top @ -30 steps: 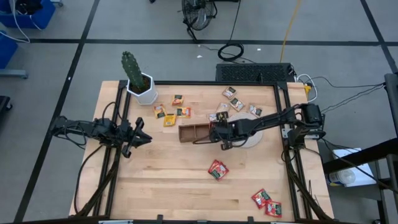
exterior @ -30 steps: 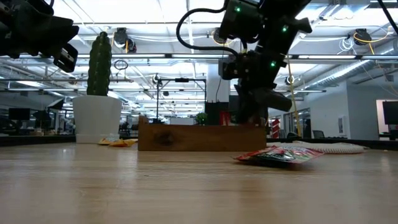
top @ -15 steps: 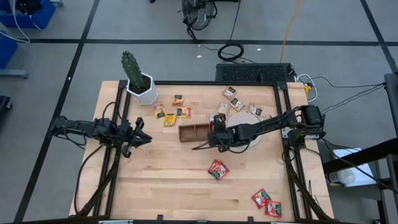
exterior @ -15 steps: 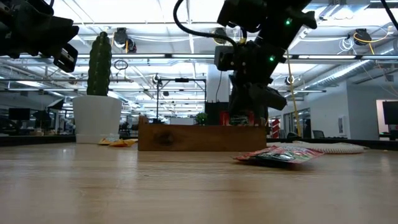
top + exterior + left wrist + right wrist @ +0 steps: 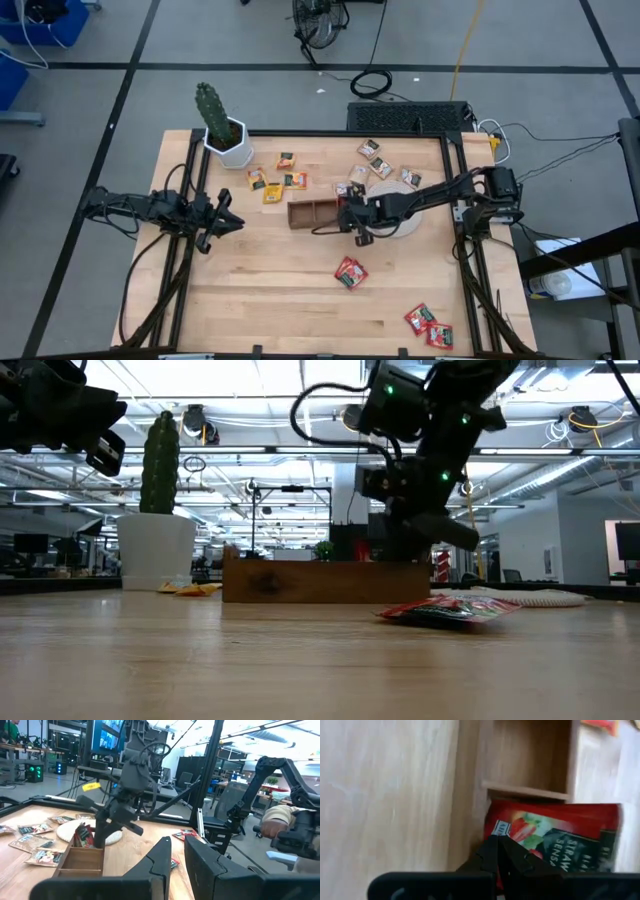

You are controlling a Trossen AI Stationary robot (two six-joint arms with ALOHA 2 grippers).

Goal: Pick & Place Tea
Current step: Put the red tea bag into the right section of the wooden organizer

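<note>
Right gripper (image 5: 352, 212), fingers shut and empty against a red tea sachet (image 5: 555, 840), hangs over the end compartment of the wooden tray (image 5: 315, 213) nearest the round whitish disc (image 5: 404, 222). Sachet stands on edge already in that compartment, its top sticking out. Left gripper (image 5: 228, 222), fingers nearly together and empty, waits at the table's left edge, well apart.

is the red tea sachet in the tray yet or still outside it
In: the red sachet stands in the tray's end compartment, right gripper shut and empty against it.
</note>
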